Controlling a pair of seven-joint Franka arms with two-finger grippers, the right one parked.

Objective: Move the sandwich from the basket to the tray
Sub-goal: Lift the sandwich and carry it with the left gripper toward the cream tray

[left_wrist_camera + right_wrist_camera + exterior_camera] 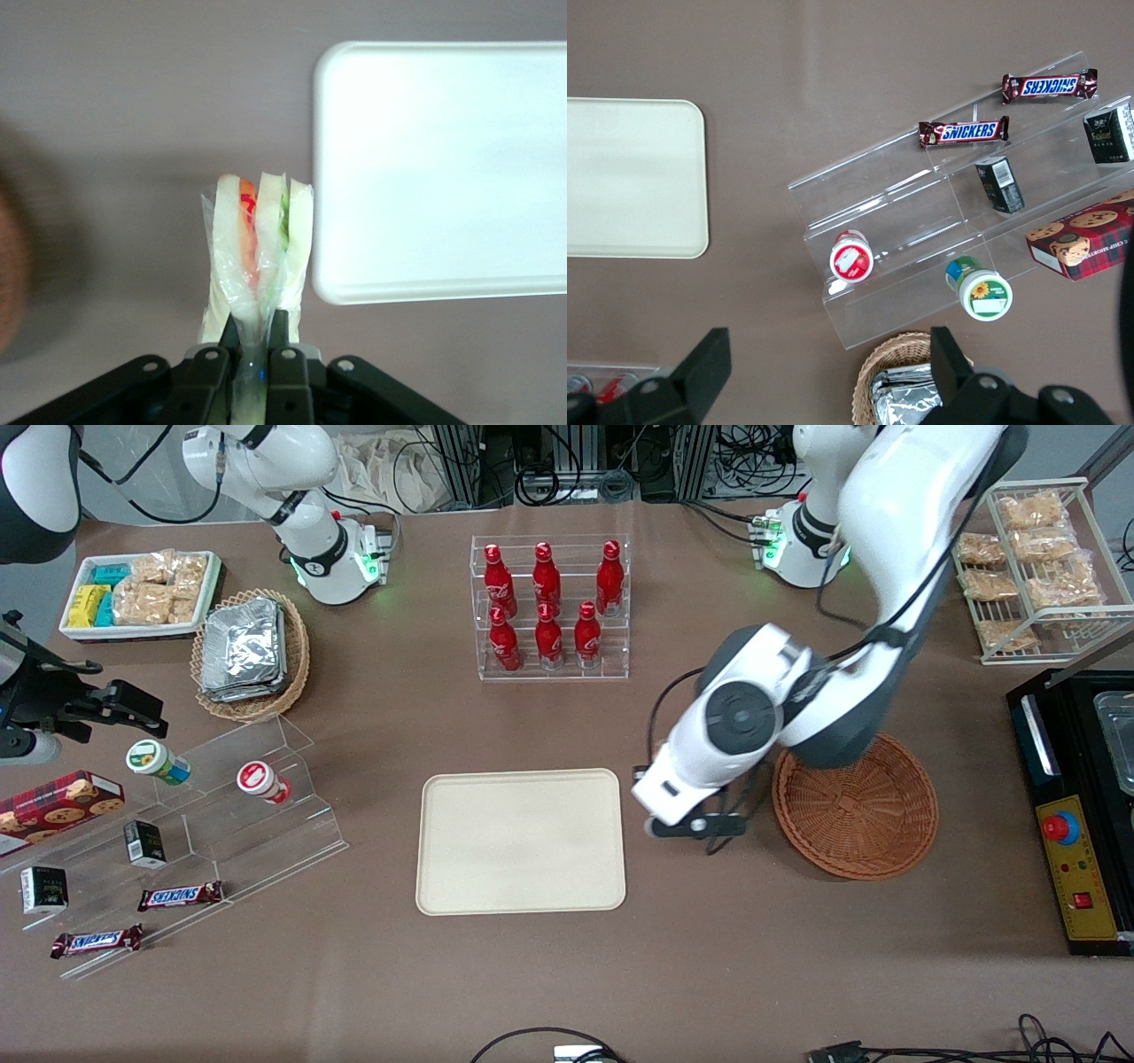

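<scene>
Gripper [254, 341]: fingers pinched on the sandwich [257, 252], held between basket [855, 808] and tray [521, 841].
Done: sandwich lifted out.
Left: carry over tray, release.

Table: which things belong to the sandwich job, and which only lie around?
Job:
- sandwich, gripped in the tool, above the table between basket and tray
- basket
- tray

Lying about:
- red bottles
- Snickers bars
- foil packs
- cookie box

Six red bottles [547, 607] in the clear rack [551, 666]; two Snickers bars [180, 896]; two wicker baskets [856, 808]; one sandwich [259, 257]; one tray [521, 841].
</scene>
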